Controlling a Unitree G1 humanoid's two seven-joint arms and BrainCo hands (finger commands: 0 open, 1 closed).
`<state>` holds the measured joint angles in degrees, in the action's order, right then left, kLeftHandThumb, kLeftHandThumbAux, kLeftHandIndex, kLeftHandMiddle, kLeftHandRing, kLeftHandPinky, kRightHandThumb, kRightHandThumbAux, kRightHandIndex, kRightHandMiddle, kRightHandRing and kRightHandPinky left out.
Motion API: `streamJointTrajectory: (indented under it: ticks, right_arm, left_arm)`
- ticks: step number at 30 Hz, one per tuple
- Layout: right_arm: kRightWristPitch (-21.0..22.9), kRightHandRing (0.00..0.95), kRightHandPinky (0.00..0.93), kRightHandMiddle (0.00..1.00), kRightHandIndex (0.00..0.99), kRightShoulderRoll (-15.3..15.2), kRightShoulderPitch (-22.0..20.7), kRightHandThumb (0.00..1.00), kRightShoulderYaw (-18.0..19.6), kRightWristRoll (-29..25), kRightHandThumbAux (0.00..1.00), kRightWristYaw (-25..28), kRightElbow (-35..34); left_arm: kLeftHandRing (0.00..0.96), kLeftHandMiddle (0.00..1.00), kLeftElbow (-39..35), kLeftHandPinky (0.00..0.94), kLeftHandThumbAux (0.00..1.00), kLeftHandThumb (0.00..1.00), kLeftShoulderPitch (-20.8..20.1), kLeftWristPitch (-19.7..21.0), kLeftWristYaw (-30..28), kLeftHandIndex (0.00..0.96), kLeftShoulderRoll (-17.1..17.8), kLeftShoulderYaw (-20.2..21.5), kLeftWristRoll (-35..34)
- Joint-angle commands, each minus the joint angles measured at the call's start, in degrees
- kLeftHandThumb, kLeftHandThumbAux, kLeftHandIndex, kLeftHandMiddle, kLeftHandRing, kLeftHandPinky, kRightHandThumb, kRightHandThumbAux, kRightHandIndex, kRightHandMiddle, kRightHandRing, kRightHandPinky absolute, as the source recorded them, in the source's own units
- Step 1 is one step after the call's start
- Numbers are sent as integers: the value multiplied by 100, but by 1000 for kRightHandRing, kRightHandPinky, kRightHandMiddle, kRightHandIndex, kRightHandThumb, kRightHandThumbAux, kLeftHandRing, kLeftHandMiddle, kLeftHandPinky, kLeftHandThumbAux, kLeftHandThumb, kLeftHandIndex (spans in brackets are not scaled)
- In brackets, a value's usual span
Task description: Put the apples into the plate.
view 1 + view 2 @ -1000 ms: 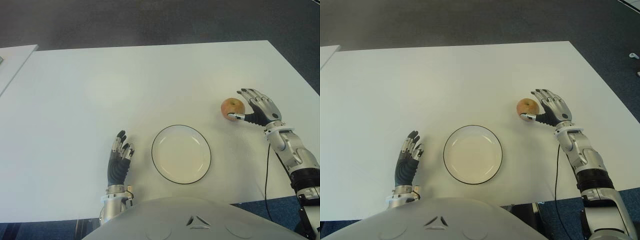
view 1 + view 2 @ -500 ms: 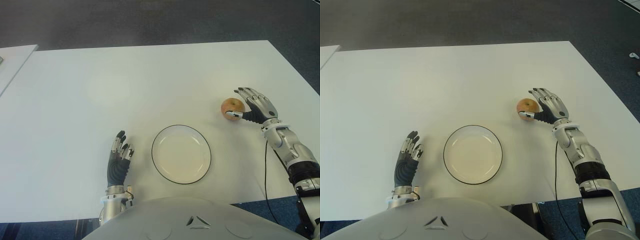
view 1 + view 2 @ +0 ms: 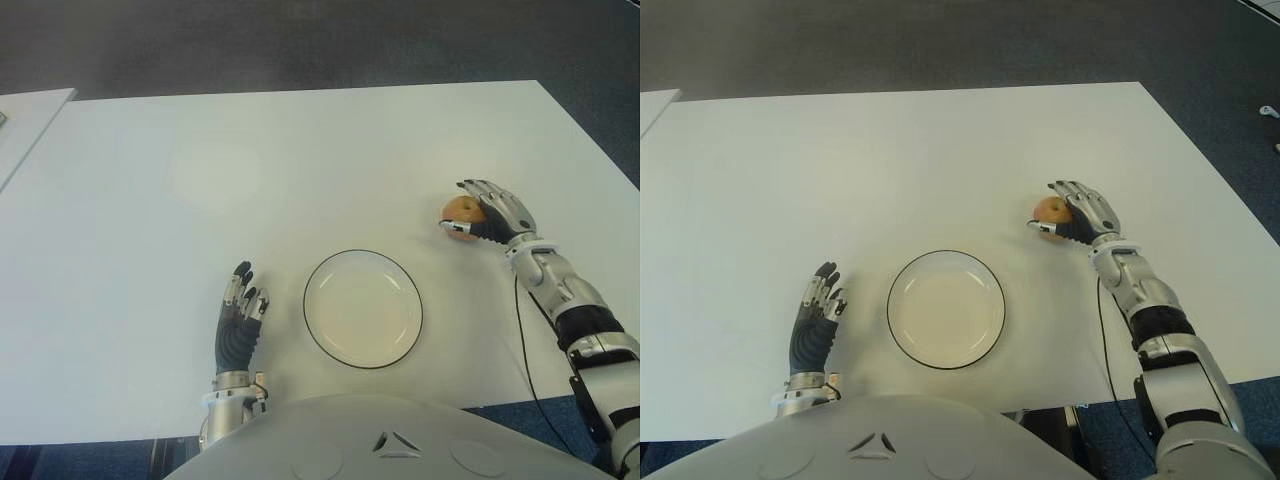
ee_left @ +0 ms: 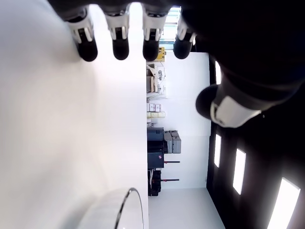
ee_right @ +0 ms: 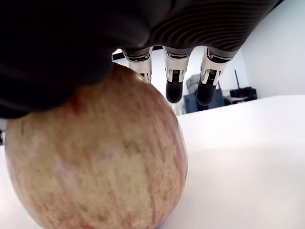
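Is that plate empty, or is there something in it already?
Empty: the plate shows only bare white; the apple is under the right hand.

A red-yellow apple (image 3: 460, 212) sits on the table, right of the empty plate (image 3: 362, 308).

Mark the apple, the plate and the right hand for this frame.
apple (image 3: 458, 212): left eye view, its uncovered left side.
plate (image 3: 362, 308): left eye view, bare centre.
right hand (image 3: 494, 210): left eye view, back of the hand over the apple.

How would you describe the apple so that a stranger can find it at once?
On the white table, look to the robot's right of the black-rimmed plate. There the right hand closes over the apple, still on the tabletop. It is the only round, red-yellow thing there.
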<state>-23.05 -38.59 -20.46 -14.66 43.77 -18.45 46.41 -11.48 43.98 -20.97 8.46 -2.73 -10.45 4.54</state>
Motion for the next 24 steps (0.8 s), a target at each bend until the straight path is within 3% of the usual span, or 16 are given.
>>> streamJointTrajectory:
  ticks: [1, 24]
  right_arm:
    - [-99, 0, 0, 0, 0, 130, -202, 258, -180, -60, 201, -25, 444]
    - [-160, 0, 7, 2, 0, 587, -958, 211, -805, -108, 243, -417, 1981]
  left_arm:
    - [43, 39, -96, 80, 542, 153, 74, 12, -88, 49, -14, -87, -21]
    - [61, 61, -512, 112, 543, 155, 327, 66, -30, 73, -69, -294, -36]
